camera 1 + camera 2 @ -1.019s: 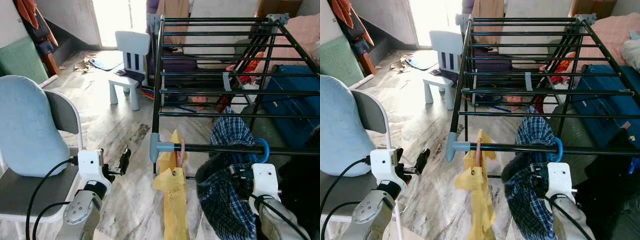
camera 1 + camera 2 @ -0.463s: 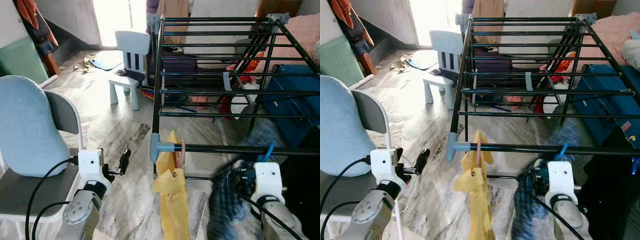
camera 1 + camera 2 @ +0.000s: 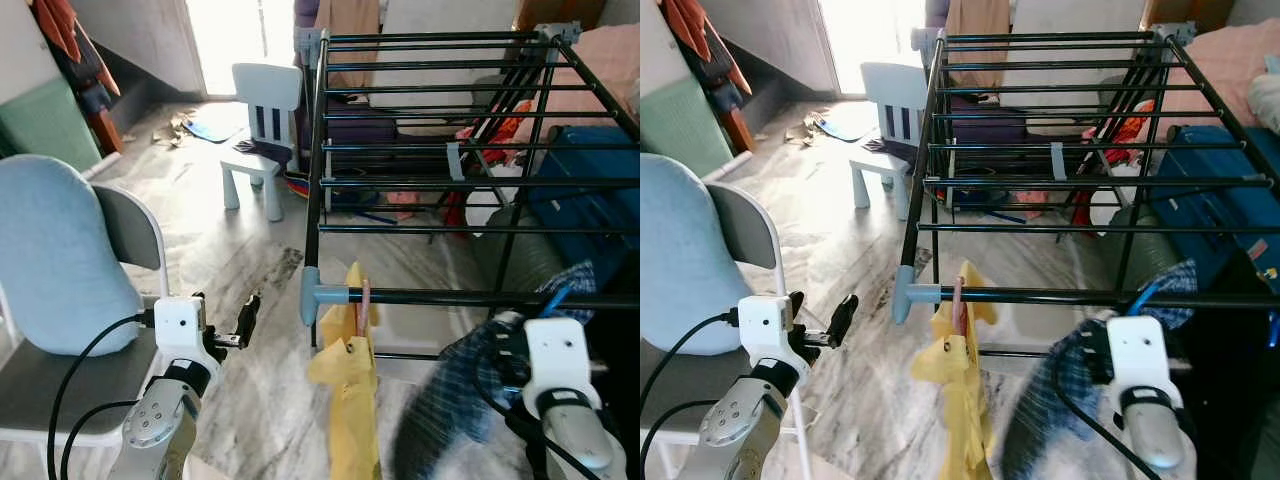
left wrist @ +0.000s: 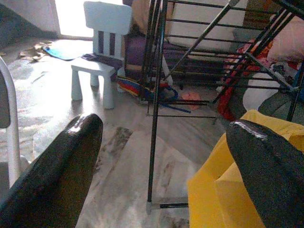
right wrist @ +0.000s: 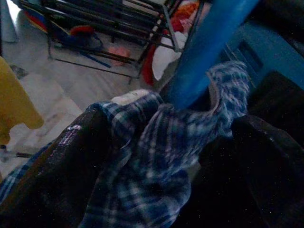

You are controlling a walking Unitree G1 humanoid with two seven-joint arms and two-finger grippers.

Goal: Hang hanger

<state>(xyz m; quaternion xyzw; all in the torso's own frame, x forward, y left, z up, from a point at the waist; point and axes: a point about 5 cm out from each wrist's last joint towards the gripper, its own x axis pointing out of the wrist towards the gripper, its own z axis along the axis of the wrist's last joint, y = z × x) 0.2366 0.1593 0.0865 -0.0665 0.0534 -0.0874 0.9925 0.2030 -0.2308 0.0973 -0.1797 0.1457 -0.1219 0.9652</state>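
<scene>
1. Marble floor [image 3: 240,270]; a black drying rack [image 3: 440,150] stands ahead.
2. Right gripper [image 5: 161,156] is open around the plaid shirt [image 5: 142,156] on its blue hanger [image 5: 204,52], below the rack's front bar [image 3: 480,297].
3. Left gripper [image 4: 161,161] gapes empty; its wrist view shows the yellow garment [image 4: 213,190] close.

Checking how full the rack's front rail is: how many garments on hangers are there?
2. A yellow garment hangs near the front rail's left end; a blue plaid shirt on a blue hanger is at the right gripper. Others may be hidden.
</scene>
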